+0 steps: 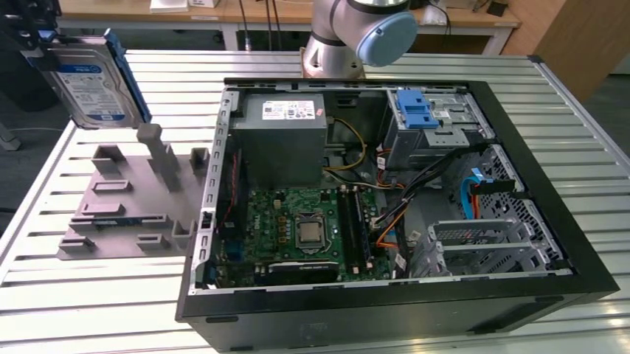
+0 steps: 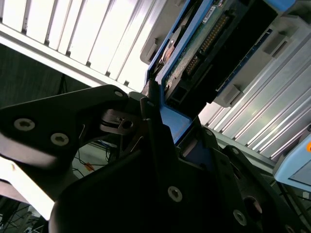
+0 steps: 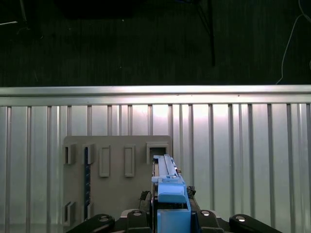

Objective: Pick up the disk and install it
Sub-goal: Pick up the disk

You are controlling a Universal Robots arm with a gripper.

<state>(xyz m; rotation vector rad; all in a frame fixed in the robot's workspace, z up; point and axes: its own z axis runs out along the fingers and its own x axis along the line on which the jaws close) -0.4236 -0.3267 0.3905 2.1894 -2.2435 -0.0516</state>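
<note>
The disk (image 1: 94, 82), a silver drive with a white-and-blue label and blue rail frame, hangs upright above the table at the exterior view's far left. My gripper (image 1: 47, 46) is shut on its upper end. It is lifted clear of the grey slotted holder (image 1: 128, 199) beneath it. In the first wrist view the disk's blue rail (image 3: 169, 187) sticks out between the gripper (image 3: 170, 216) fingers, over the holder (image 3: 114, 179). In the second wrist view the disk's circuit-board side (image 2: 204, 43) sits clamped in the gripper (image 2: 165, 114).
An open black computer case (image 1: 551, 221) lies on the slatted metal table (image 1: 99, 310). Inside are a grey power supply box (image 1: 285, 140), a green motherboard (image 1: 300, 228) and a drive bay with a blue latch (image 1: 417, 110). The arm's base (image 1: 344, 37) stands behind the case.
</note>
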